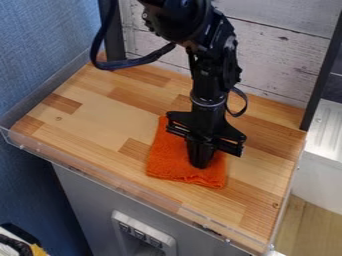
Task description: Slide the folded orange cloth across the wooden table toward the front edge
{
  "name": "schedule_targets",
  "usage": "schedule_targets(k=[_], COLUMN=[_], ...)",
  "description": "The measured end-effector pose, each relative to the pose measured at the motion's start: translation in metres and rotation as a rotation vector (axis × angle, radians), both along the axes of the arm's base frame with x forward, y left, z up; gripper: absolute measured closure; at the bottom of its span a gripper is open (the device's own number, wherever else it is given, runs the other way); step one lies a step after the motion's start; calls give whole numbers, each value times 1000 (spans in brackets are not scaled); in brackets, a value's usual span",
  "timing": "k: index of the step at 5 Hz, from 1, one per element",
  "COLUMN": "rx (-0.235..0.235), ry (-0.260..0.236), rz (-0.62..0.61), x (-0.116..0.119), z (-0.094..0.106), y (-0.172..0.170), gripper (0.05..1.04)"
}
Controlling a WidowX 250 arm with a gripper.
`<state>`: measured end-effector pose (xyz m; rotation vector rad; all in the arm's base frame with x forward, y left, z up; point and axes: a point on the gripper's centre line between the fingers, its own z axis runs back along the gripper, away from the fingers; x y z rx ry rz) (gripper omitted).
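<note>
One gripper [202, 164], closed (can't tell if pinching), at orange cloth [167, 162] on tbl. [107, 120]

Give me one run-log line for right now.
gripper: pointing down at orange cloth | cloth: lying on wooden tabletop, partly covered by gripper | grip on cloth: can't tell

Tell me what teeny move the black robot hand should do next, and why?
Maybe lift the black hand a little. Its tip is down at the flat, square orange cloth on the brown wooden tabletop, but I can't tell whether it's gripping; lifting should show.
</note>
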<state>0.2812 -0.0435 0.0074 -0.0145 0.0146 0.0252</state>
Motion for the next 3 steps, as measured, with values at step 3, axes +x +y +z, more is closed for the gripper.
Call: schedule_targets(k=[3], rx=[-3], ry=[-25], rz=[-26], x=[-2], z=[0], y=[-2], gripper=[1025])
